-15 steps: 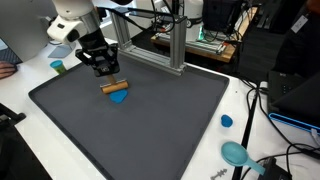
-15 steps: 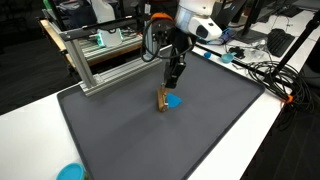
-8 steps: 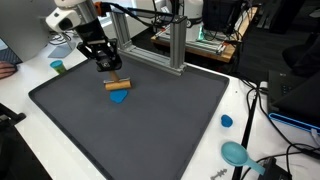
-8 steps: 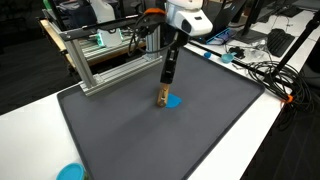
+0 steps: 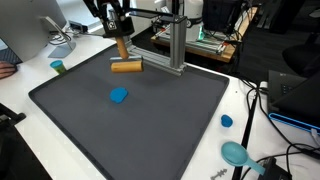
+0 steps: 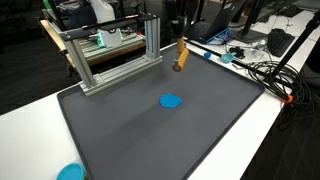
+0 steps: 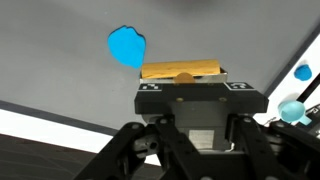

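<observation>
the tan wooden bar (image 5: 126, 66) hangs in the air, well above the dark grey mat (image 5: 150, 125). we see the black gripper (image 5: 114, 22) clenched on its upright handle, with the bar lying level below the fingers. in the wrist view it sits crosswise just ahead of the gripper body. below it, apart from it, a blue flat piece (image 5: 119, 96) lies on the mat. an aluminium frame (image 5: 176, 45) stands near the bar.

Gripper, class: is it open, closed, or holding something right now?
Gripper: closed on the handle of the tan wooden roller, held in the air above the dark grey mat.
</observation>
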`<state>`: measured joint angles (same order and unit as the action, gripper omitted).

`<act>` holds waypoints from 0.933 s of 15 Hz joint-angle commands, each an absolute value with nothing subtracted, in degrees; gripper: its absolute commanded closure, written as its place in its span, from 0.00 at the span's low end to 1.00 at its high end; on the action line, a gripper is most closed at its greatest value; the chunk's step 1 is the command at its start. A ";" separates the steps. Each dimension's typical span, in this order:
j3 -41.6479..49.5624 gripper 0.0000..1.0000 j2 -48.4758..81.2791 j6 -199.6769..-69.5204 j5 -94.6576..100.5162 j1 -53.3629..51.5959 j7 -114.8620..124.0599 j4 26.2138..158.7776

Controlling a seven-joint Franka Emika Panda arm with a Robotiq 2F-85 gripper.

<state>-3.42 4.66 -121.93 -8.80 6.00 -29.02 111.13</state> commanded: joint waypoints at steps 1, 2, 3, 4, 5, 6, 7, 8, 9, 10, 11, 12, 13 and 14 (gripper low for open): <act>-1.89 0.78 -9.80 -125.52 -9.41 3.79 -18.09 125.04; -1.75 0.78 -12.98 -125.95 -8.75 3.36 -14.51 128.04; -1.75 0.78 -16.04 -126.73 -8.40 2.99 -11.19 131.07; -2.14 0.78 -18.43 -129.30 -8.19 2.50 -8.07 134.24; -0.96 0.53 -11.03 -124.99 -8.20 2.11 -13.10 126.09; -1.02 0.53 -13.64 -126.27 -8.06 1.72 -10.88 129.03; -1.07 0.53 -15.52 -127.06 -8.00 1.44 -9.67 131.19; -1.09 0.78 -16.65 -127.52 -7.96 1.30 -9.04 132.52; -2.09 0.78 -17.20 -127.96 -4.73 2.40 -5.06 133.15; -2.36 0.78 -17.88 -126.15 -2.31 3.04 -2.69 133.18; -2.23 0.78 -18.38 -123.48 -0.50 3.36 -0.96 132.75; -1.92 0.78 -18.70 -121.61 0.44 3.48 0.55 132.23; -1.69 0.78 -18.86 -119.13 1.18 3.56 1.68 131.64; -1.61 0.78 -18.77 -116.23 1.93 3.56 2.48 131.01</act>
<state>-2.25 -17.17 -123.17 -0.79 3.42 -1.06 132.91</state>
